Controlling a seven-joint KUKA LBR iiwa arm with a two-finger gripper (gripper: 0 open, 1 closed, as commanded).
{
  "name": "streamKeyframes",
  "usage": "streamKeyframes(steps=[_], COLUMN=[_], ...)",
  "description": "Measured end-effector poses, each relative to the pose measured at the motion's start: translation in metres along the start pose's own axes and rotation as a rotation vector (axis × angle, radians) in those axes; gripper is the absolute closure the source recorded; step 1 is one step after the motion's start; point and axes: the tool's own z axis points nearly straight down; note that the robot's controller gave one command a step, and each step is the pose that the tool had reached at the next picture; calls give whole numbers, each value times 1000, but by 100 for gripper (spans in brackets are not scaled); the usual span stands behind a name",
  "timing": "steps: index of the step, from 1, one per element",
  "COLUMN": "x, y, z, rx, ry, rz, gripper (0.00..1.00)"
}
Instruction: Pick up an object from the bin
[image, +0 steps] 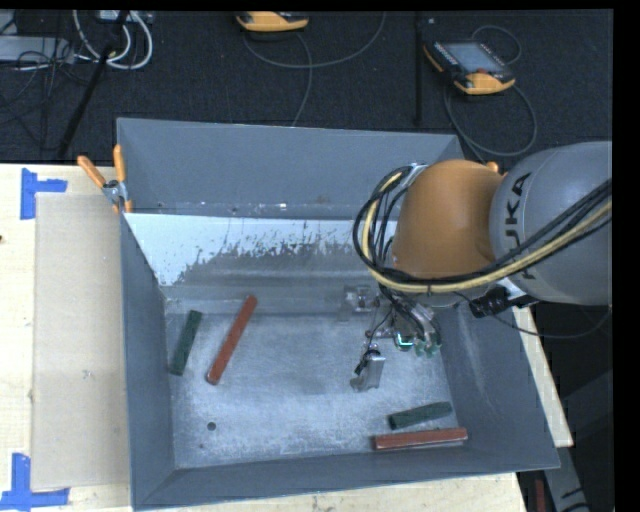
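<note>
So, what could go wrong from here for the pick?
1. The gripper hangs over bare floor of the bin, apart from every stick; descending here would probably catch nothing.
2. The nearest things, a dark green block and a reddish bar, lie close together by the bin's front wall; a grasp there might push both or strike the wall.

The middle of the bin floor (290, 400) is bare, so there is wide room there. At the left, a dark green bar (184, 342) and a reddish-brown bar (232, 339) lie near each other. At the front right, a second dark green bar (420, 414) lies just beside a red bar (420, 439), close to the front wall. The arm's orange cover (445, 220) hangs over the back right part.
</note>
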Motion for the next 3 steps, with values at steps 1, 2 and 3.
streamKeyframes(steps=[1, 2, 3], x=[35, 69, 69], y=[-90, -115, -116], z=[-13, 90, 86], rx=[3, 2, 2], ry=[-5, -11, -8], rz=[-163, -352, -353], gripper=[0, 0, 100])
